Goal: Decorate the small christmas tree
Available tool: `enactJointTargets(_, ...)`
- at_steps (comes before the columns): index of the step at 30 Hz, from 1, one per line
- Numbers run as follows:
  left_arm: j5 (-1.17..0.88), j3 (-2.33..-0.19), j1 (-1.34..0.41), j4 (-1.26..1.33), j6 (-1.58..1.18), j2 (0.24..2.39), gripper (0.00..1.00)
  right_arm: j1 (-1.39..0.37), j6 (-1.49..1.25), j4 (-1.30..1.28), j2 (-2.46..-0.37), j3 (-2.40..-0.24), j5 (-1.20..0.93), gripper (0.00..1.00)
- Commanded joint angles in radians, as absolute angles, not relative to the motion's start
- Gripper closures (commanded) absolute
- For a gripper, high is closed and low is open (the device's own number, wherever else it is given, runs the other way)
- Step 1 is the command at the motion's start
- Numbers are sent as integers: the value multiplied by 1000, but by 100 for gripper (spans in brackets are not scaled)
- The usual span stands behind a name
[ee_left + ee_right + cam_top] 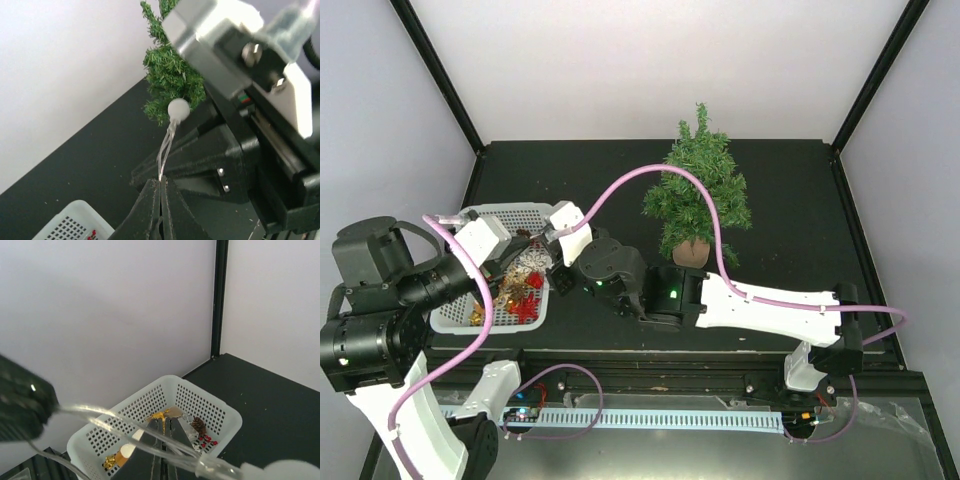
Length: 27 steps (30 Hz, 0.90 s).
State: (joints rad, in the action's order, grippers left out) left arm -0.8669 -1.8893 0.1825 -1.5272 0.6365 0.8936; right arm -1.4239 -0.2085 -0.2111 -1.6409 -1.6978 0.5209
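Left claw (160,189) and right claw (161,429), both pinched shut, only the left on one thin light wire (166,145) over the basket (220,412) at near left: likely risk is the wire slipping free, or snagging and toppling the small christmas tree (698,195), which stands upright far right of them, bushy green, pointed, on a tan stump, with no ornaments seen.

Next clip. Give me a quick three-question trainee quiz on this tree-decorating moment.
1. True or false: the left hand is shut on a clear wire carrying a white bulb.
2. The ornaments lie in: A) a metal tray, B) the white basket, C) a cardboard box?
3. Fill in: in the top view, the small christmas tree stands to the basket's ____.
Key: 1 true; 2 B; 3 right.
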Motion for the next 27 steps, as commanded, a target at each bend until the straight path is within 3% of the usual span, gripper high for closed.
enactJointTargets(1,-899,-1851,180,-1522,656,867,98,-1420,-199,-210,-1643,-1736,567,99)
enactJointTargets(6,-919,-1774,179,-1484,654,841,94,-1420,-171,-215,-1594,-1738,592,99)
enactJointTargets(8,-951,-1746,180,-1504,691,830,74,-1420,-149,-233,-1579,-1761,597,99)
enactJointTargets(10,-973,-1714,181,-1513,734,813,39,-1420,-135,-273,-1569,-1804,604,99)
enactJointTargets(11,-976,-1700,180,-1508,739,805,28,-1420,-129,-292,-1565,-1825,608,99)
enactJointTargets(14,-968,-1673,180,-1480,741,796,11,-1420,-102,-310,-1540,-1859,615,99)
enactJointTargets(17,-922,-1617,181,-1423,737,797,1,-1420,-74,-331,-1523,-1915,625,99)
enactJointTargets(27,-844,-1329,180,-1247,843,762,1,-1420,-13,-417,-1525,-2072,640,99)
